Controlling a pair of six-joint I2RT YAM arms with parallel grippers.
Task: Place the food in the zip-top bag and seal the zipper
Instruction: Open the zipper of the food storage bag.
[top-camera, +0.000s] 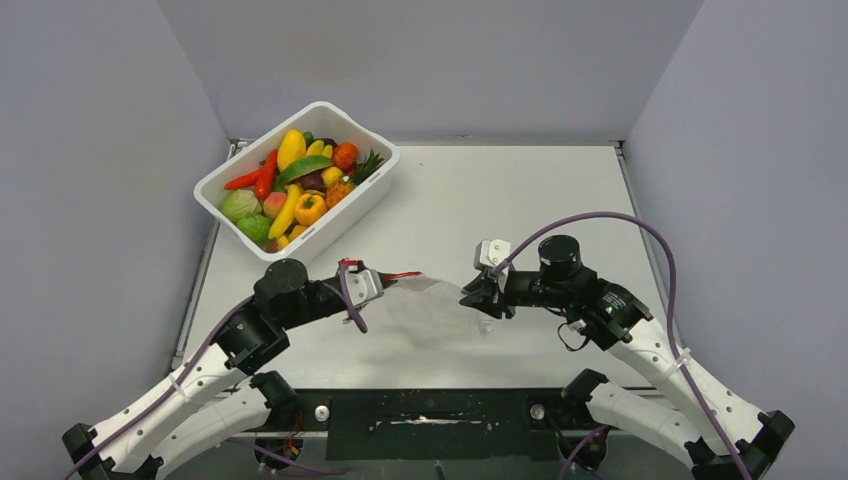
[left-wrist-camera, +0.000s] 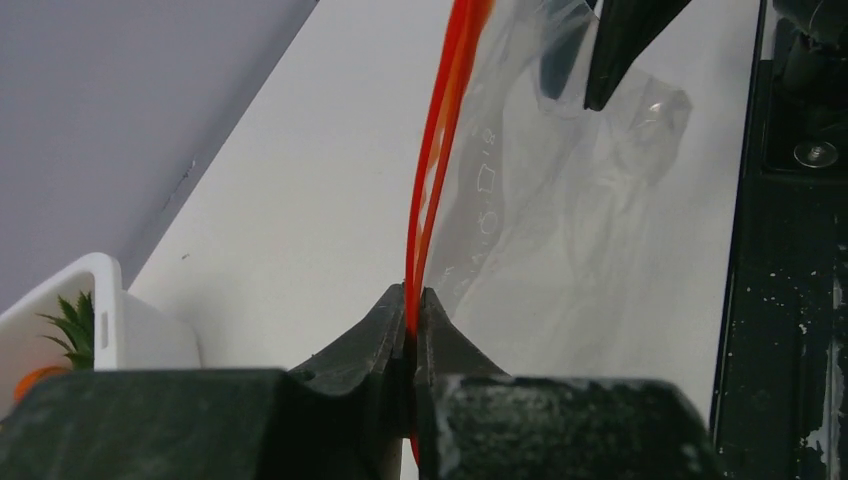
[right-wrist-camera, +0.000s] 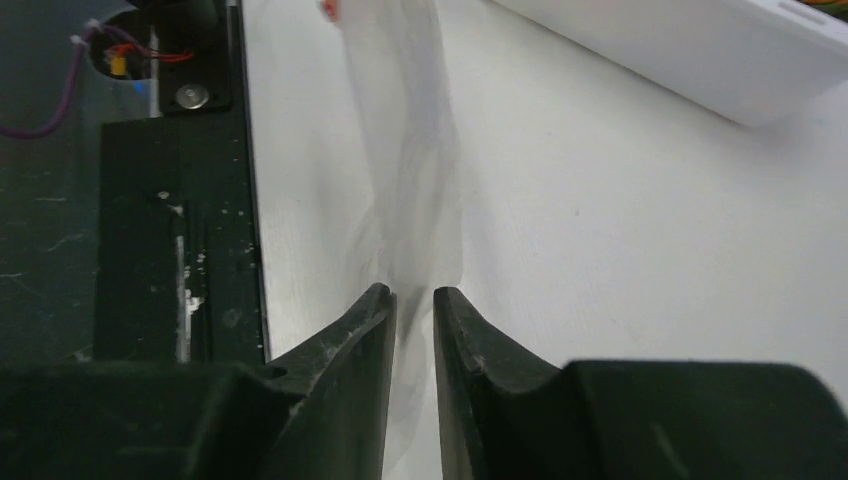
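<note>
Left end effector (top-camera: 378, 281), seen from above, pinches the zipper (top-camera: 402, 274) end of the zip-top bag (top-camera: 430, 325) mid-desk (top-camera: 540, 200). The food (top-camera: 295, 185) sits in the white tub (top-camera: 345, 213), well apart. Left wrist: jaws pressed tight on the red strip. Right wrist: right end effector (right-wrist-camera: 412, 297) is parted a crack with film between, so I'd pinch the far lip and spread the mouth first.

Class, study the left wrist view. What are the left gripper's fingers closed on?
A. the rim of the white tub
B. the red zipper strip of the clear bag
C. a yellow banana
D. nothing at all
B: the left gripper is pinched shut on the zipper of the zip-top bag, and the red strip runs up from between its fingertips.
</note>
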